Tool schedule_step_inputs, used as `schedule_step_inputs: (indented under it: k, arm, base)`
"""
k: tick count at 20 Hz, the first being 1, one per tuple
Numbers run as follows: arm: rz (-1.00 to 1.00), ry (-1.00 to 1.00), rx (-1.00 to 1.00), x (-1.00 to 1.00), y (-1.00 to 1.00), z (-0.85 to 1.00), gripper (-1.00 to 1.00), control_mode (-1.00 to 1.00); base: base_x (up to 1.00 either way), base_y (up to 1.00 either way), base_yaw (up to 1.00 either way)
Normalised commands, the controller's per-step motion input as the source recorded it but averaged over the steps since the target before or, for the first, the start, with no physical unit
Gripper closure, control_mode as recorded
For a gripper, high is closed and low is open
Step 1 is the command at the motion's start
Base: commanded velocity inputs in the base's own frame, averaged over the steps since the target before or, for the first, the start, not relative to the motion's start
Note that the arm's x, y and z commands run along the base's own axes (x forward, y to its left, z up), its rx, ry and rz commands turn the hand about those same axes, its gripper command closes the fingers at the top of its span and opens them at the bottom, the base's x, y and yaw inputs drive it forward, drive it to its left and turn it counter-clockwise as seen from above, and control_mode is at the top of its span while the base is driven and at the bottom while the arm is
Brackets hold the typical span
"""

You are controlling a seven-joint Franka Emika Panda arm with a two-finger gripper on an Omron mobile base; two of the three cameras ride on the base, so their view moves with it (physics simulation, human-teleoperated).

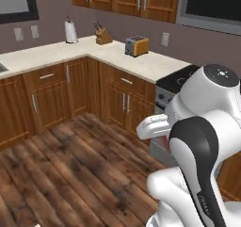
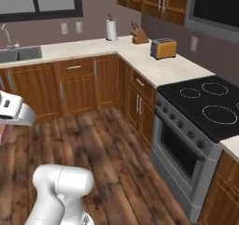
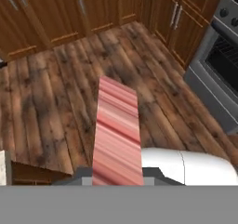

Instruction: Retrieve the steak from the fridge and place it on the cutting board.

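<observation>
gripper (image 3: pixel 116 179) clamped on steak (image 3: pixel 117 130), above bare wood floor (image 3: pixel 56 102), oven (image 3: pixel 218 65) well apart.

Pink-red flat steak slab (image 3: pixel 116 135) streaked with paler and darker bands. Dark-stained brown plank floor (image 2: pixel 112 144) with blotchy grain. Reddish-brown wooden cabinets (image 1: pixel 52 96) beneath pale cream speckled countertop (image 1: pixel 141 63). Orange-and-silver boxy toaster (image 2: pixel 163 48). Black glass stovetop (image 2: pixel 205 105) ringed white.

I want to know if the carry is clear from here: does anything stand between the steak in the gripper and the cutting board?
Cannot tell: the cutting board is not in these pictures. The steak sits clamped in the gripper, held above open wooden floor. Nothing stands close in front of it; the cabinets and the oven are further off.
</observation>
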Motion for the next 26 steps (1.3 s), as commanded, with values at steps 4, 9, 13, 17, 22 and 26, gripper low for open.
schedule_step_inputs:
  k: [4, 9, 13, 17, 22, 26]
  arm:
    - [0.00, 0.00, 0.00, 0.00, 0.00, 0.00, 1.00, 1.00]
    - [0.00, 0.00, 0.00, 0.00, 0.00, 0.00, 1.00, 1.00]
    - [0.00, 0.00, 0.00, 0.00, 0.00, 0.00, 1.00, 1.00]
    - [0.00, 0.00, 0.00, 0.00, 0.00, 0.00, 1.00, 1.00]
    - [0.00, 0.00, 0.00, 0.00, 0.00, 0.00, 1.00, 1.00]
    - [0.00, 0.00, 0.00, 0.00, 0.00, 0.00, 1.00, 1.00]
  base:
    - [1.00, 0.00, -0.56]
    - [0.88, -0.05, -0.63]
    - [0.28, -0.57, -0.74]
    - [0.10, -0.70, -0.77]
    - [0.20, -0.66, -0.75]
    - [0.62, -0.50, -0.64]
